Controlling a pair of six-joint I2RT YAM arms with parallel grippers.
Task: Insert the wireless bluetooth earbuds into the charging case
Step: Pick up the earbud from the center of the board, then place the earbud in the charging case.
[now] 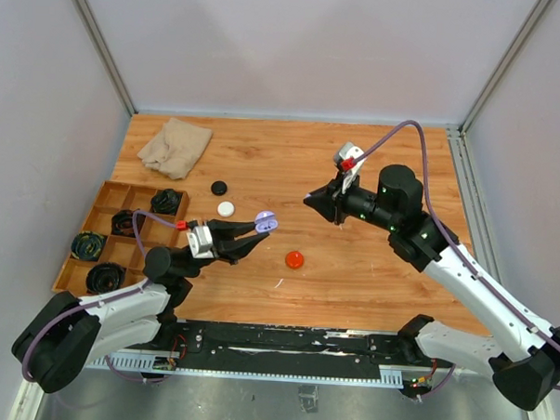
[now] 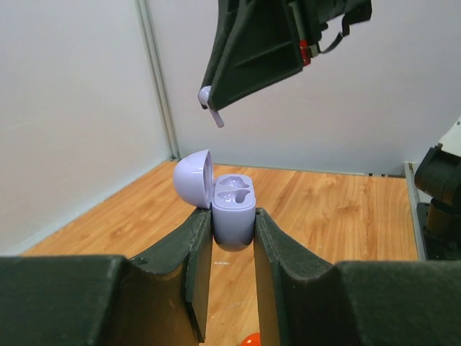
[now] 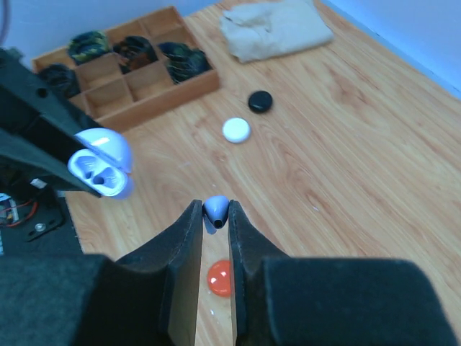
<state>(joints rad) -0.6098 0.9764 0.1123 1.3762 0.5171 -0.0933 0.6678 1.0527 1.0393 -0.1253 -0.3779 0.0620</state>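
Note:
My left gripper (image 1: 257, 229) (image 2: 233, 216) is shut on a lilac charging case (image 1: 265, 221) (image 2: 234, 210) (image 3: 99, 167) and holds it off the table. The case's lid is flipped open and both of its seats show empty. A lilac earbud (image 3: 216, 208) (image 2: 209, 99) is pinched between the tips of my right gripper (image 1: 308, 200) (image 3: 215, 210), which is shut on it. The bud's stem points down. In the left wrist view it hangs above the open case, a little to its left. The top view shows a gap between the two grippers.
A red round puck (image 1: 295, 259) (image 3: 220, 277) lies on the table below the grippers. A white puck (image 1: 226, 209) and a black puck (image 1: 220, 187) lie farther back. A beige cloth (image 1: 176, 145) sits at the back left. A wooden compartment tray (image 1: 106, 189) holds dark coiled items.

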